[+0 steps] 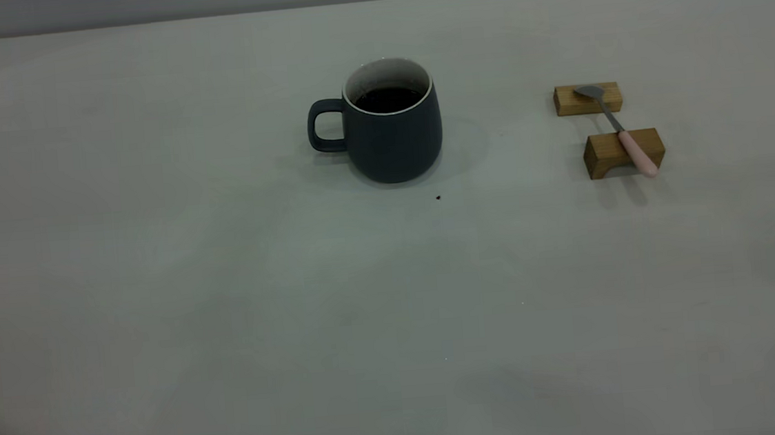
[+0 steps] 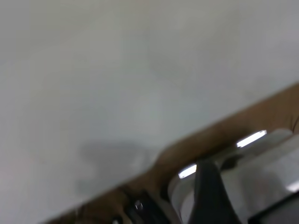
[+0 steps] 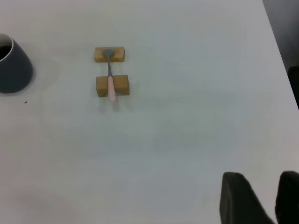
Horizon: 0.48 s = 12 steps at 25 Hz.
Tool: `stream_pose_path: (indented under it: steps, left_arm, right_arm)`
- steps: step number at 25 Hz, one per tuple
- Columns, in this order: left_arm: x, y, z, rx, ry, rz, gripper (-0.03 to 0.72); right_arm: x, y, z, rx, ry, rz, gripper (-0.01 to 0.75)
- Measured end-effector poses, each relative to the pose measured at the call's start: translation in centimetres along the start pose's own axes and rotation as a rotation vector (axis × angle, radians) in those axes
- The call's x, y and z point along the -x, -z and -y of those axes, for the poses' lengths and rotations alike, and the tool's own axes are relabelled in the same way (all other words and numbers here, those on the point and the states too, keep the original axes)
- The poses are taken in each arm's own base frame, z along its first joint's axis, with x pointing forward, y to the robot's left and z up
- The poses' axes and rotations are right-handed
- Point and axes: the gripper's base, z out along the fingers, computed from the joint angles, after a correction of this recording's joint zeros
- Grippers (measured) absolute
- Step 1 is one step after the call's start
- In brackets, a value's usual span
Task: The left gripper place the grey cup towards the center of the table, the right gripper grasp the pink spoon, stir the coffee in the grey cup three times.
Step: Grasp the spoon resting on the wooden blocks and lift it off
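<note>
Right end effector (image 3: 264,198) sits raised at the near right side of the counter (image 1: 230,327), two dark fingers (image 3: 238,196) apart with a gap between them, so open and holding nothing. Left end effector (image 2: 210,196) hangs over the counter edge; only one dark finger shows, but it is open. Neither arm appears in the exterior view. Farther out, pink spoon (image 1: 619,126) lies bridged across two small wooden blocks (image 1: 623,152), pink handle on the nearer block and pointing back toward the right end effector, metal bowl on the farther block. Long axis runs roughly near-to-far, slightly slanted. The spoon is well apart from the right end effector, ahead and off toward the cup side; the right arm is likely the nearer one. Grey cup (image 1: 391,131) stands upright mid-counter, handle toward the left arm's side, coffee (image 1: 388,98) inside. Tiny dark speck (image 1: 438,197) just in front of the cup. Judging by position, cup placement looks done; spoon grasp comes next.
</note>
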Motion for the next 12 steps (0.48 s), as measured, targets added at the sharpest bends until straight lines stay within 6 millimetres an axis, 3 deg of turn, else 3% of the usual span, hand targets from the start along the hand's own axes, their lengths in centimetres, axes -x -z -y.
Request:
stream_pose_path:
  steps: [6,9,12]
  left_arm:
    - [-7.2,-3.0,0.3,0.001,0.010,-0.014,0.519]
    - [-9.2,-4.1,0.4,0.004,0.009,0.016,0.519]
    - [-10.0,-3.8,0.5,0.012,0.002,0.081,0.519]
  right_arm:
    - [0.0,0.0,0.0,0.000,0.000,0.000,0.238]
    - [0.0,0.0,0.0,0.000,0.000,0.000,0.238]
    - [0.0,0.0,0.0,0.000,0.000,0.000,0.238]
